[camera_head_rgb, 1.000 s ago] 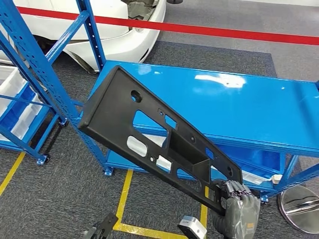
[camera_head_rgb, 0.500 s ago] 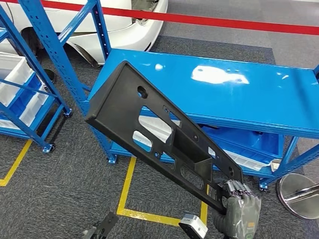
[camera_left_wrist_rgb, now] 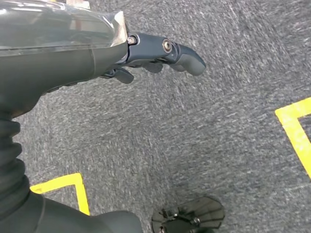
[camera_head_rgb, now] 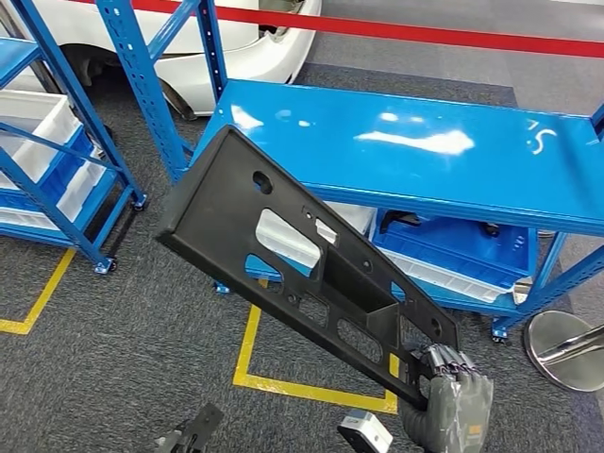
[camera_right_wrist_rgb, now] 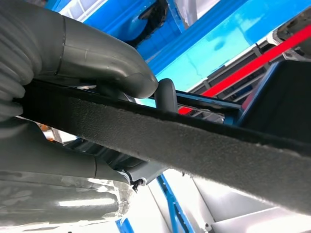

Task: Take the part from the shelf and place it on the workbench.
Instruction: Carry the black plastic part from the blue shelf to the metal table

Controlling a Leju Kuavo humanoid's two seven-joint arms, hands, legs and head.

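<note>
A long black plastic part [camera_head_rgb: 299,264] with several cut-outs slants from upper left down to lower right in the head view, in the air in front of the blue workbench [camera_head_rgb: 427,151]. My right hand [camera_head_rgb: 450,396] grips its lower right end. In the right wrist view the thumb [camera_right_wrist_rgb: 106,58] lies over the part's textured edge [camera_right_wrist_rgb: 190,141]. My left hand [camera_left_wrist_rgb: 161,51] hangs over grey carpet, fingers loosely curled and holding nothing.
A blue shelf rack [camera_head_rgb: 64,142] with white bins [camera_head_rgb: 42,132] stands at the left. Blue trays sit on the workbench's lower level [camera_head_rgb: 456,260]. A white car and a red tape line run behind. Yellow floor tape [camera_head_rgb: 249,344] and a round metal base [camera_head_rgb: 570,349] lie on the carpet.
The whole view has shifted, with the workbench and rack sliding right and up in the picture as the camera moved. The part stays gripped in my right hand at the same slant.
</note>
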